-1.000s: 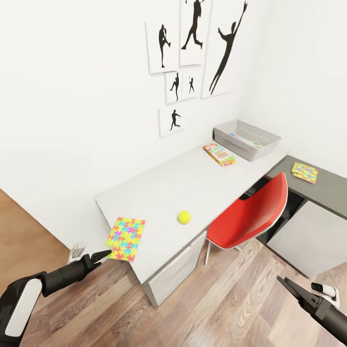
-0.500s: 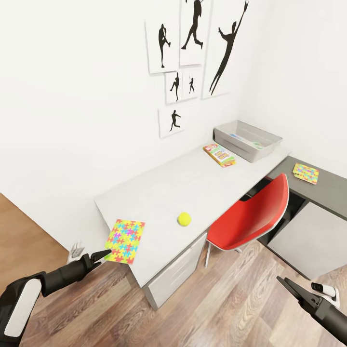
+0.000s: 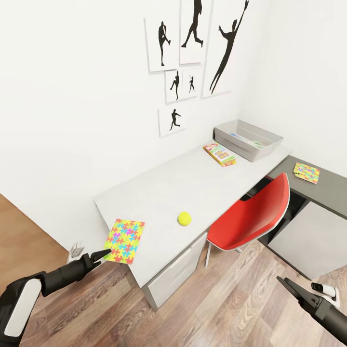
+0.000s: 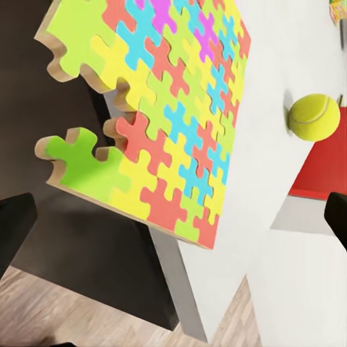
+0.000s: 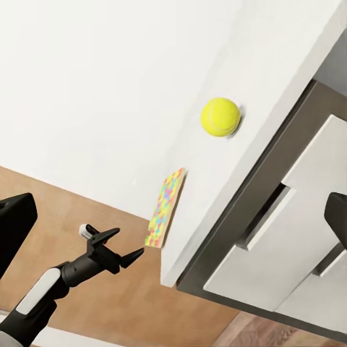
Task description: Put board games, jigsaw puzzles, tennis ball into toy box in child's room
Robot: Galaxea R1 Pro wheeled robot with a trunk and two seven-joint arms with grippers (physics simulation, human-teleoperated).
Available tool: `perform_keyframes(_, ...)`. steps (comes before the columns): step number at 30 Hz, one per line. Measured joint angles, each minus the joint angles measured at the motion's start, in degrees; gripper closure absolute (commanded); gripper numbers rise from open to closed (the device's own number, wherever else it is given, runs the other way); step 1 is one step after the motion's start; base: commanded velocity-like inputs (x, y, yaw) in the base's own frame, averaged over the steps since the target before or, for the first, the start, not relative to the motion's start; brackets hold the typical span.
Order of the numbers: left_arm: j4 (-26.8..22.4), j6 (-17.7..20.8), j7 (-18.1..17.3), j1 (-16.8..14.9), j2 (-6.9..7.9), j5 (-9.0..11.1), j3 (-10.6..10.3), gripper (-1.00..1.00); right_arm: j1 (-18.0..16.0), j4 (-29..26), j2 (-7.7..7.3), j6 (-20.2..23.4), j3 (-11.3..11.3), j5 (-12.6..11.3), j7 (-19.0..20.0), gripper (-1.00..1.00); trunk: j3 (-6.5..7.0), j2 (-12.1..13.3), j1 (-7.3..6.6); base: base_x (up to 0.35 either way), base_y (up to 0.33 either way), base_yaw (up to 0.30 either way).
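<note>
A jigsaw puzzle (image 3: 125, 233) lies on the near-left corner of the pale grey table (image 3: 164, 188). Its edge overhangs the table, as the left wrist view shows on the puzzle (image 4: 166, 123). My left gripper (image 3: 102, 254) hovers just short of that overhanging edge, open, its fingers (image 4: 14, 231) wide apart and empty. The tennis ball (image 3: 184, 218) rests near the table's front edge. An orange-yellow board game (image 3: 219, 154) lies beside the grey toy box (image 3: 226, 131), which holds flat blue and green things. A second puzzle (image 3: 306, 172) sits on the dark cabinet top. My right gripper (image 3: 285, 285) is open, high over the floor.
A red chair (image 3: 255, 214) is tucked under the table between the drawer unit (image 3: 176, 272) and the dark cabinet with a white door (image 3: 308, 236). Framed silhouettes hang on the white wall. Wooden floor stretches in front of the table.
The whole view has shifted very slightly. The toys and both grippers keep their places.
</note>
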Motion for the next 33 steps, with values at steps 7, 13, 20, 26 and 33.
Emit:
perform_keyframes(7, 0.0, 0.0, 0.0, 0.0, 0.05, 0.0, 0.1, -1.00, 0.0, 0.0, 0.00, 0.0, 0.0, 0.0, 0.0, -1.00, -0.89, -2.0, 1.09, 0.000, 0.000, 0.000)
perform_keyframes(13, 0.0, 0.0, 0.0, 0.0, 0.08, 0.1, 0.1, -1.00, 0.0, 0.0, 0.00, 0.0, 0.0, 0.0, 0.0, -1.00, -1.80, -4.0, 2.20, 0.000, 0.000, 0.000)
perform_keyframes(20, 0.0, 0.0, -0.1, 0.0, 0.09, 0.1, 0.1, -1.00, 0.0, 0.0, 0.00, 0.0, 0.0, 0.0, -0.1, -1.00, -1.97, -4.4, 2.41, 0.000, 0.000, 0.000)
perform_keyframes(26, 0.0, 0.0, -0.2, 0.1, 0.09, 0.1, 0.1, -1.00, 0.0, 0.0, 0.00, 0.0, 0.1, 0.0, -0.1, -1.00, -3.05, -6.8, 3.73, 0.000, 0.000, 0.000)
perform_keyframes(33, 0.0, 0.0, -0.2, 0.0, 0.10, 0.1, 0.1, -1.00, 0.0, 0.0, 0.00, 0.0, 0.1, 0.0, -0.1, -1.00, -4.31, -9.6, 5.27, 0.000, 0.000, 0.000)
